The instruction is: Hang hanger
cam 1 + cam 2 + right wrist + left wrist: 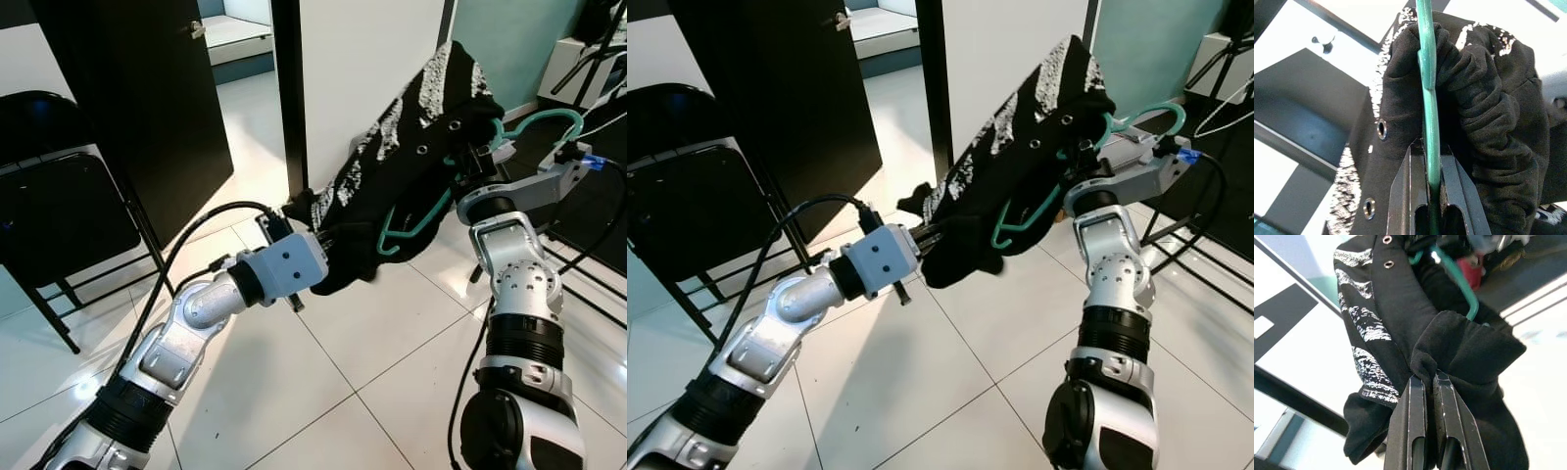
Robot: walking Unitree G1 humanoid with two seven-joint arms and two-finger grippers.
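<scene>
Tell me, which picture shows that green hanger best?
The left eye view: the green hanger shows its hook and a lower loop beside the black garment. The right wrist view shows only its stem clamped in the right pincer; the left wrist view shows a short curve.

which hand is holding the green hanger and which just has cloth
The right hand clamps the green hanger; the left hand pinches only the black garment.

hanger (421, 220): mostly hidden under black garment (392, 196) | folding chair (59, 196): cut by picture edge
</scene>
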